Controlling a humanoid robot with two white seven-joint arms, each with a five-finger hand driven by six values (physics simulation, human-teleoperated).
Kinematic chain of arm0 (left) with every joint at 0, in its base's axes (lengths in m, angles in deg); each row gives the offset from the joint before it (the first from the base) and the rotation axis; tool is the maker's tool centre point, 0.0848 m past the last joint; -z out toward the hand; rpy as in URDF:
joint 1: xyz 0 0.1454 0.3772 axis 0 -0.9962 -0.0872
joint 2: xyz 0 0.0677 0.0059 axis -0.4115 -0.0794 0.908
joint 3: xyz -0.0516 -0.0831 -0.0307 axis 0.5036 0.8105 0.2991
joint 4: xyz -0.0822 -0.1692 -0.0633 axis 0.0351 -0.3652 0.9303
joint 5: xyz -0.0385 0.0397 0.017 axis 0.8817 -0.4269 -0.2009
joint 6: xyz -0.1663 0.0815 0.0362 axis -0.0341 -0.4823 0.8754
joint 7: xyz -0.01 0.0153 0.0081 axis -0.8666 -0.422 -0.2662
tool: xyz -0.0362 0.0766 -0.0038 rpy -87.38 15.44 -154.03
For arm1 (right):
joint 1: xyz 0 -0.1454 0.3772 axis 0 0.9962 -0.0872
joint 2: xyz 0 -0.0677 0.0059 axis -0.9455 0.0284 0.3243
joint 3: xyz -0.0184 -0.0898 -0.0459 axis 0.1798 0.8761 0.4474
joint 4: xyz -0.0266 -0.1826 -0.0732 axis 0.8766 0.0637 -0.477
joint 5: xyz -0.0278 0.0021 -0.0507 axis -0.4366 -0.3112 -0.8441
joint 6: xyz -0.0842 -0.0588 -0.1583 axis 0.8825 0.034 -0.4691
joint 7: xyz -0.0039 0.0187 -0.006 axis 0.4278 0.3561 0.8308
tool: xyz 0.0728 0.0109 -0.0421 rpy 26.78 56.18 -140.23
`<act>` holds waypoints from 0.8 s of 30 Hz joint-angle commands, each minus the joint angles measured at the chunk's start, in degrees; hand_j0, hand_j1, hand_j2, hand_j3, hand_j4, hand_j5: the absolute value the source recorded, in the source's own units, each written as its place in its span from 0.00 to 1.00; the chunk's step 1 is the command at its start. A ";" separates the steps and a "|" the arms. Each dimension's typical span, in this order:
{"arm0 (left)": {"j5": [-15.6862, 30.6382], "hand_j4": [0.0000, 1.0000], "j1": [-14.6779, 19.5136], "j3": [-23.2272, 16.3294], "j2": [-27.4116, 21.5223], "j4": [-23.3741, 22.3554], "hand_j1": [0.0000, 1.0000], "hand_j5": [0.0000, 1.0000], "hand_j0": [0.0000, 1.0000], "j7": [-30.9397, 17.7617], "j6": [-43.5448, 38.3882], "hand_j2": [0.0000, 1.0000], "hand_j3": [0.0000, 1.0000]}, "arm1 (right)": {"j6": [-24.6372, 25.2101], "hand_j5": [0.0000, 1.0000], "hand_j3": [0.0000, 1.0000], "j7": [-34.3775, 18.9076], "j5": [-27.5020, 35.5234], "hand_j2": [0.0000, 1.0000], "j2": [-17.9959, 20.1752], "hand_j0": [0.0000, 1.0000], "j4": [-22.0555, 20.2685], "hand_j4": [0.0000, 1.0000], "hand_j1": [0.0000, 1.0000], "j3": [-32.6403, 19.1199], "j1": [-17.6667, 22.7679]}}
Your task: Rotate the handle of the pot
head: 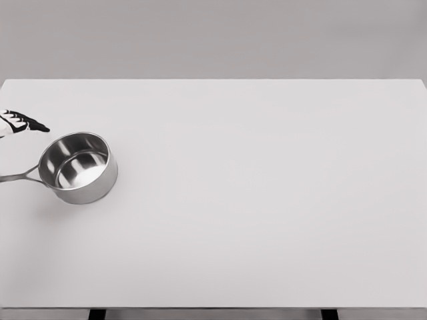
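You have a steel pot (pixel 78 167) standing upright and empty on the white table (pixel 267 200), near the table's left edge, with its thin handle (pixel 19 177) pointing left and running out of the picture. The left robot hand (pixel 20 123) enters at the left edge just behind the pot, with dark-tipped fingers (pixel 37 126) stretched out toward the right, spread and holding nothing, clear of the rim. You cannot see the right arm anywhere in this view.
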 commanded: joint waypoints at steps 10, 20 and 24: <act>2.77 1.00 -0.79 -0.41 -2.49 9.02 1.00 1.00 1.00 0.13 -0.09 1.00 1.00 | -0.04 1.00 1.00 -0.01 0.02 1.00 0.01 1.00 0.03 1.00 1.00 0.01 0.00; -2.15 1.00 -2.11 -1.99 -2.05 3.31 1.00 1.00 1.00 0.13 -0.09 1.00 1.00 | -0.04 1.00 1.00 -0.01 0.02 1.00 0.01 1.00 -0.05 1.00 1.00 0.01 0.00; -2.94 1.00 -2.11 -1.82 -1.17 1.73 1.00 1.00 1.00 0.04 -0.09 1.00 1.00 | -0.04 1.00 1.00 -0.01 0.02 1.00 0.01 1.00 0.04 1.00 1.00 0.01 0.00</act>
